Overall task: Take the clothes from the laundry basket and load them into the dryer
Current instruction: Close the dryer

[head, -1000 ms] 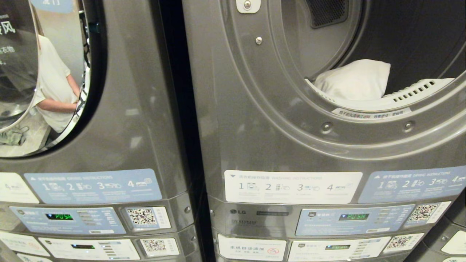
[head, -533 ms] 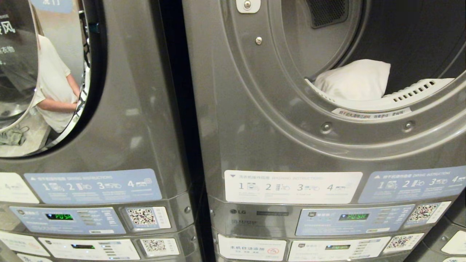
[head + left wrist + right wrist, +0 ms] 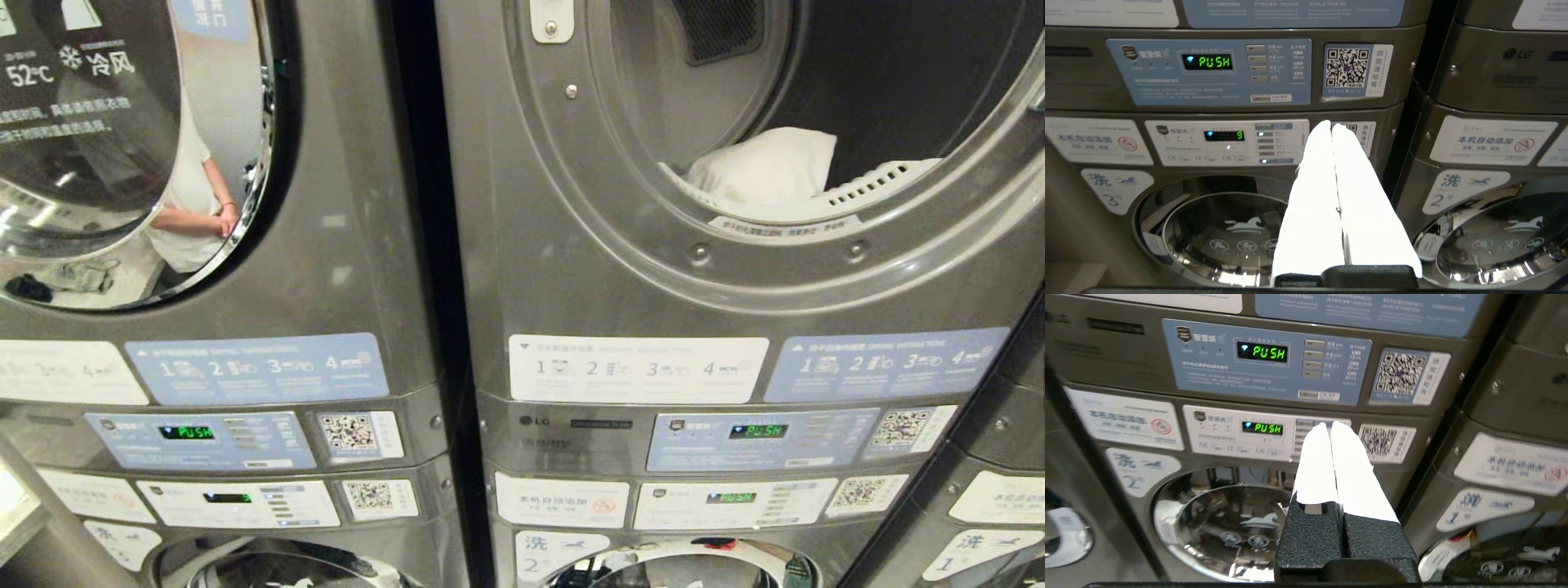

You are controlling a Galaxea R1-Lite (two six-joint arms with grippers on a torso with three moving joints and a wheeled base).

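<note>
The dryer (image 3: 816, 269) on the right stands with its round mouth open, and a white cloth (image 3: 763, 167) lies inside at the drum's front lip. The laundry basket is out of view. Neither arm shows in the head view. In the left wrist view my left gripper (image 3: 1331, 124) is shut with its white fingers pressed together and nothing between them, facing a machine's control panel. My right gripper (image 3: 1329, 424) is likewise shut and empty, pointing at the panel that reads PUSH (image 3: 1262, 428).
A second stacked machine (image 3: 326, 245) stands to the left with its glass door (image 3: 122, 147) closed; a person is reflected in it. Washer doors (image 3: 1220, 232) (image 3: 1224, 522) sit low, below the control panels (image 3: 759, 441). A dark gap (image 3: 416, 245) separates the two stacks.
The whole head view has shifted: the machines sit higher and smaller, and the lower washer doors now show, so the camera has moved. The white cloth lies as before.
</note>
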